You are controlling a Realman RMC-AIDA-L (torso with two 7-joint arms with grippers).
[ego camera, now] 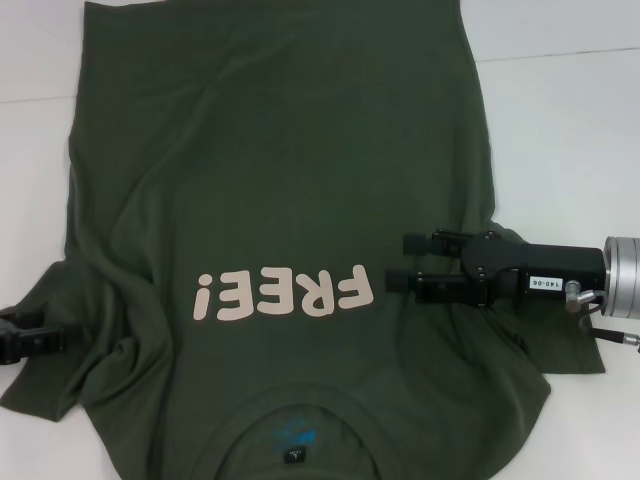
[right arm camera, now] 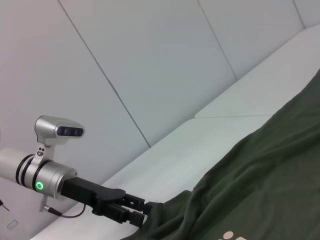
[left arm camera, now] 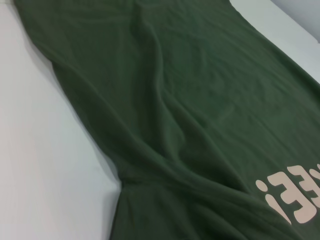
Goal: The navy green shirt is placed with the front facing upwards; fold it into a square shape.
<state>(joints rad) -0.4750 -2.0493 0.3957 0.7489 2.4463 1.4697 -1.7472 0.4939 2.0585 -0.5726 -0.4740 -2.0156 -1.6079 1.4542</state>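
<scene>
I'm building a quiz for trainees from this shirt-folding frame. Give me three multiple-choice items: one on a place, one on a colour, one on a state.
1. Where is the right gripper?
A. Over the shirt, beside the lettering
B. Off the shirt, on the bare table
C. At the far hem

2. What colour is the "FREE!" lettering?
A. Bright yellow
B. Pale pinkish
C. Black

3. How does the shirt lie?
A. Folded into a square
B. Spread out front up, with wrinkles
C. Rolled into a ball

Answers:
1. A: in the head view its fingers point at the letter F over green cloth.
2. B: the letters show pale pink on green.
3. B: lettering and collar face up, and creases cross the body. The left gripper sits at the sleeve edge.
</scene>
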